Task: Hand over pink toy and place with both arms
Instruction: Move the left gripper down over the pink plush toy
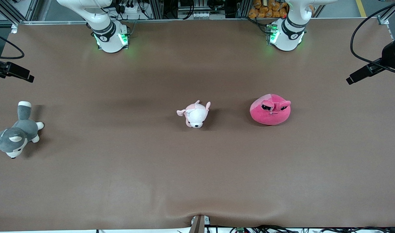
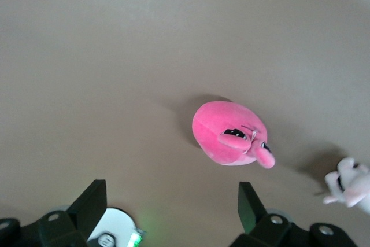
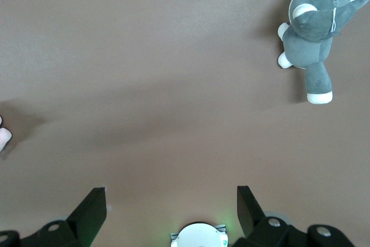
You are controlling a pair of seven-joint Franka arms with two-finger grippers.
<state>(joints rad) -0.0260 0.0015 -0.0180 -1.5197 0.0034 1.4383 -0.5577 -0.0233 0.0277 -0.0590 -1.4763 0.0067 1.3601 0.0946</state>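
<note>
The pink toy (image 1: 270,110) is a round hot-pink plush with two small ears and dark half-closed eyes. It sits on the brown table toward the left arm's end, and it also shows in the left wrist view (image 2: 231,134). My left gripper (image 2: 171,193) hangs open high over the table near its own base (image 2: 113,231), well apart from the toy, with nothing between its fingers. My right gripper (image 3: 170,196) is also open and empty, high over its base (image 3: 199,236). Both hands show in the front view, as do the arms' bases (image 1: 110,35) (image 1: 286,34).
A pale pink-and-white plush animal (image 1: 195,114) (image 2: 350,184) lies mid-table beside the pink toy. A grey-and-white plush dog (image 1: 16,134) (image 3: 315,33) lies at the right arm's end of the table. My black grippers hang at both table ends.
</note>
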